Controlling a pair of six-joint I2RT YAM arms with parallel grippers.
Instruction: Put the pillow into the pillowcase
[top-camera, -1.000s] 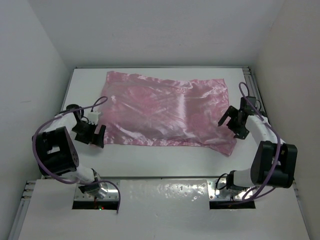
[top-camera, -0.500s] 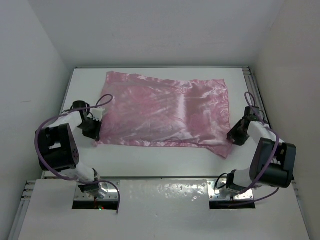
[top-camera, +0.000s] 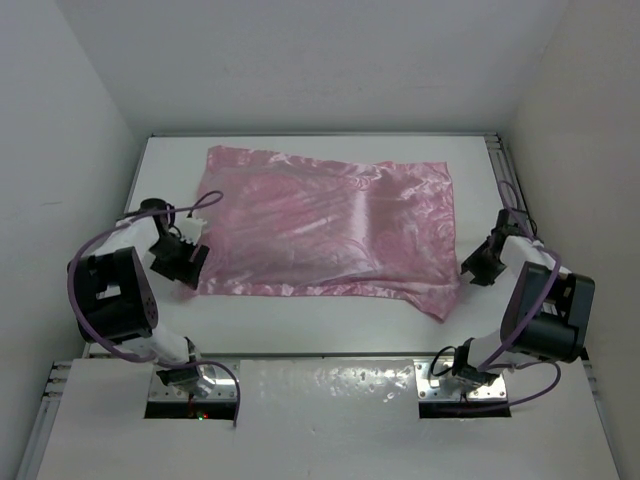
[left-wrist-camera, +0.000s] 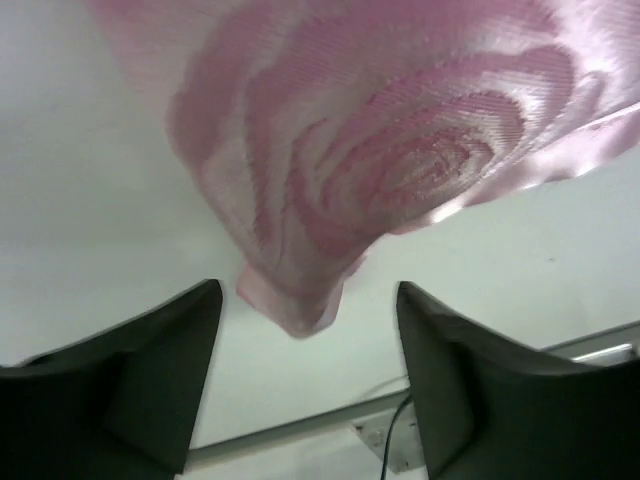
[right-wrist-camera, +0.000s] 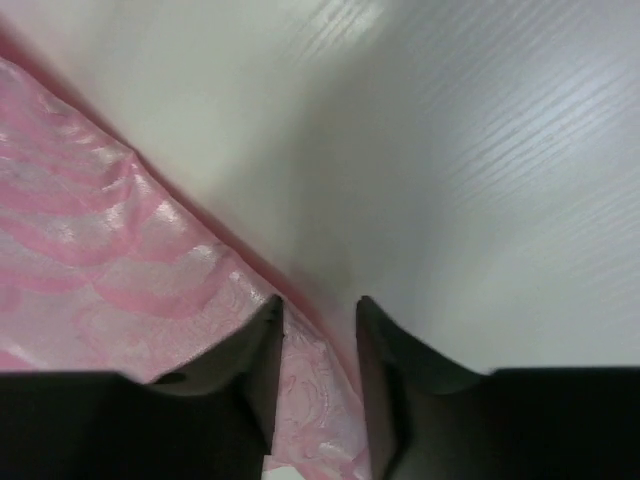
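Note:
The pink pillowcase (top-camera: 330, 225) lies spread and slightly puffed across the middle of the table. No cream-white pillow shows in any view. My left gripper (top-camera: 185, 262) is open at the pillowcase's near left corner. In the left wrist view the pink corner (left-wrist-camera: 380, 150) hangs just ahead of the wide-open gripper (left-wrist-camera: 308, 290). My right gripper (top-camera: 478, 268) is at the pillowcase's right edge. In the right wrist view the gripper (right-wrist-camera: 318, 305) has its jaws narrowly apart, with the edge of the pink fabric (right-wrist-camera: 120, 260) lying between them.
White walls enclose the white table (top-camera: 300, 310) on the left, back and right. A metal rail (top-camera: 500, 160) runs along the table's right side. Purple cables loop from both arms. Both arm bases sit on the near edge.
The right gripper moved down to the pillowcase's right edge and its jaws narrowed from wide open. The left gripper stayed at the near left corner. The pillowcase shifted slightly left.

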